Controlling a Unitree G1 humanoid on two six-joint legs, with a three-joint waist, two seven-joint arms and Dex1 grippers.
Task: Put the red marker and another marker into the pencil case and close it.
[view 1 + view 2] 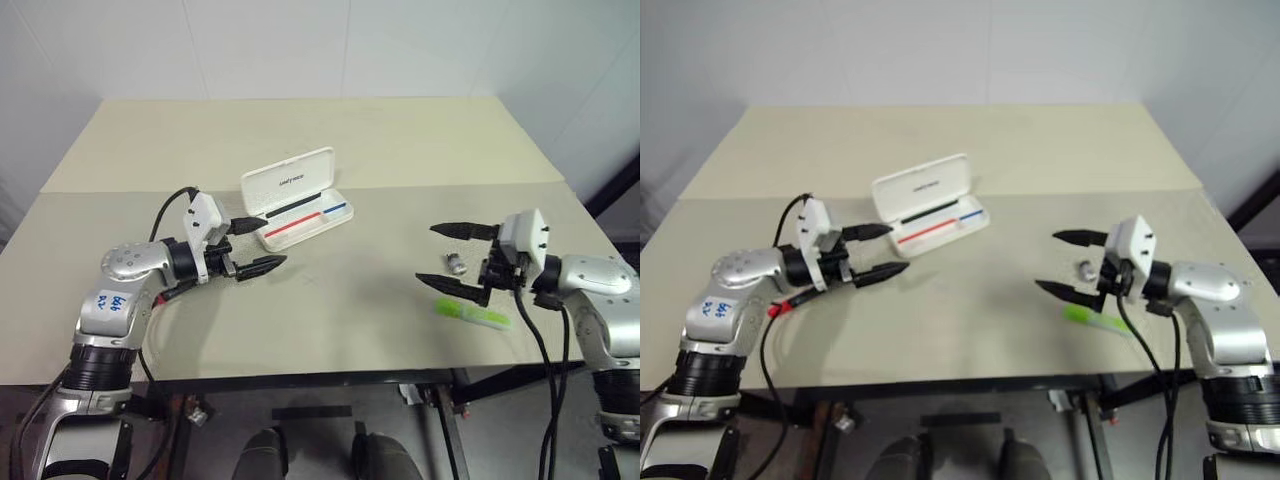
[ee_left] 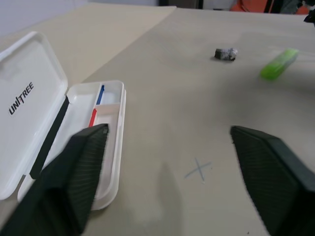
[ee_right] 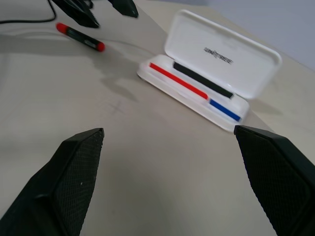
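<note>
Green marker (image 1: 472, 313) lies just below right gripper's (image 1: 458, 257) spread jaws.

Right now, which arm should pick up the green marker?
The right. Its open claw hovers just above the green marker on the table's right side. The left claw, also open, sits across the table, beside the open pencil case.

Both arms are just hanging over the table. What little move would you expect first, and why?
Probably the left pincer dips toward the red marker lying on the table just beneath it. Its fingers stand open with nothing between them, and the white pencil case already lies open nearby. The right pincer, also open, hovers above the green marker.
</note>
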